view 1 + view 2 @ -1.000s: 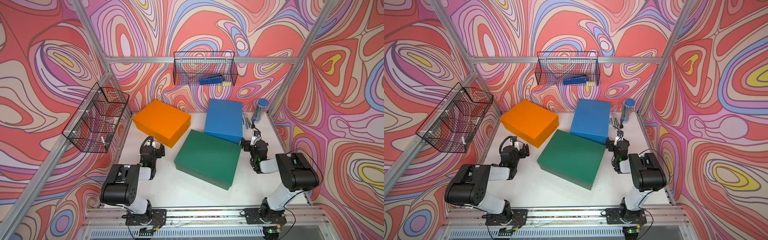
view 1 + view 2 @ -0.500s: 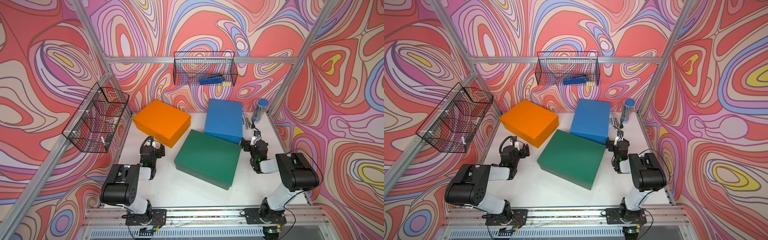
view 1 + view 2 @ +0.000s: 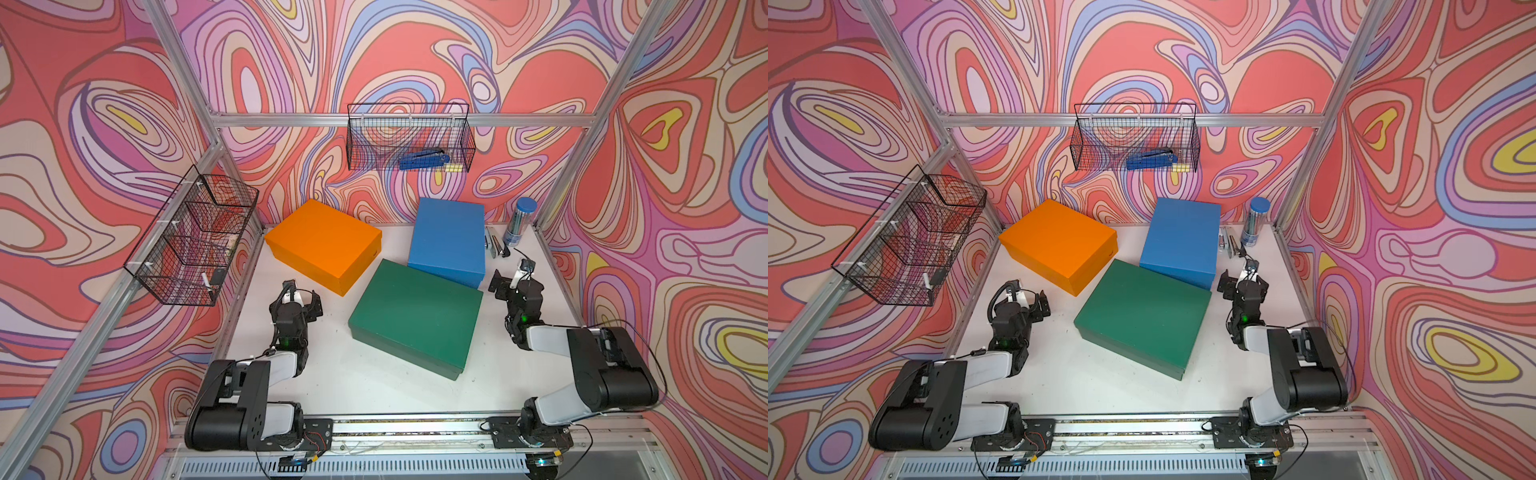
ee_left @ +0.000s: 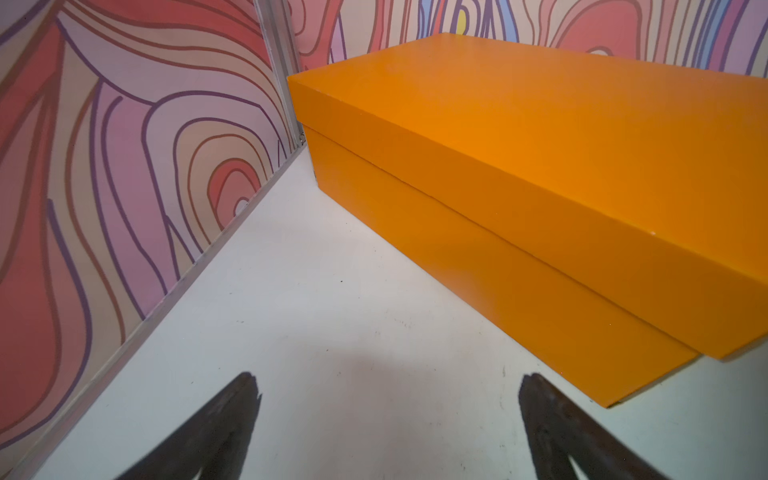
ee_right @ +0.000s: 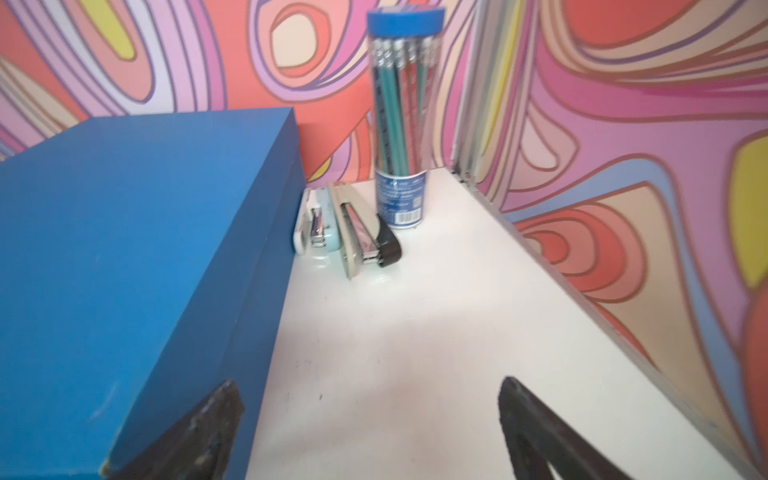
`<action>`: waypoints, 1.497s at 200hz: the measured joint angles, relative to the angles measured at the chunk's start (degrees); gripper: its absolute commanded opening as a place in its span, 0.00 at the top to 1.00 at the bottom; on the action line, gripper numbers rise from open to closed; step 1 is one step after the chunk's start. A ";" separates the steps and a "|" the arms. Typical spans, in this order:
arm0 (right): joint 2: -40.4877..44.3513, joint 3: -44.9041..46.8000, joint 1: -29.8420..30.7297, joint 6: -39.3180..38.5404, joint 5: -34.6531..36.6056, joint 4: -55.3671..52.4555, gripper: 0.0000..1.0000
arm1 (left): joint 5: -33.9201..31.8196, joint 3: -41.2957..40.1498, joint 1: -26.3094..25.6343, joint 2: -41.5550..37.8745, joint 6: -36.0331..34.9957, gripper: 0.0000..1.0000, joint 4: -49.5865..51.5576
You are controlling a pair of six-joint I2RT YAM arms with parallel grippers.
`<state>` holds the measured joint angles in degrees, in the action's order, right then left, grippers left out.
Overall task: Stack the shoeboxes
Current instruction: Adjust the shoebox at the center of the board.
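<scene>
Three shoeboxes (image 3: 415,316), likely light and stiff, lie unstacked; too wide for one grip, so press opposite sides. Left hand (image 4: 387,376), right hand (image 5: 370,380): apart, empty.

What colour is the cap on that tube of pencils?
The cap is blue; the right wrist view shows it best.

On the bench (image 3: 374,399), the 11 o'clock box (image 3: 324,245) and 1 o'clock box (image 3: 449,237) sit apart; the centre box (image 3: 415,316) lies just before both. 2 staplers (image 5: 353,224) lie just at 3 o'clock of the 1 o'clock box, a pencil tube (image 5: 401,124) behind them.
</scene>
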<state>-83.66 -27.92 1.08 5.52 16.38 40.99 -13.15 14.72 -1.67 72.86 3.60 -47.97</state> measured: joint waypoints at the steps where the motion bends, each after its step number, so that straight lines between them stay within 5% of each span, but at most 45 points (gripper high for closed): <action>1: 0.24 -0.20 0.00 0.04 0.13 -0.37 0.02 | 0.02 0.04 0.02 -0.24 0.02 0.00 0.15; 43: 6.40 -19.87 -0.22 6.69 1.07 -33.14 0.02 | 5.73 14.45 0.13 -10.29 1.38 0.00 20.94; 75: 9.09 -27.30 -0.26 10.93 -8.68 -52.63 0.04 | 15.43 27.47 0.13 -13.49 4.55 0.07 39.26; 116: 15.72 -26.60 -0.26 17.09 -22.91 -69.48 0.04 | 28.26 40.94 -2.89 -6.71 9.49 0.10 58.14; 173: 19.47 -19.65 0.94 22.60 -34.69 -78.34 0.04 | 33.90 45.51 -14.86 4.92 11.85 0.10 71.73; 299: 5.40 -21.05 6.91 24.70 -43.43 -70.93 0.03 | 31.65 39.52 -20.48 6.38 22.25 0.09 74.18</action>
<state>-78.26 -48.97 7.99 30.22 -27.05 -29.93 18.50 54.24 -22.15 79.24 25.85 26.22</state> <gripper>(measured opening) 0.967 0.917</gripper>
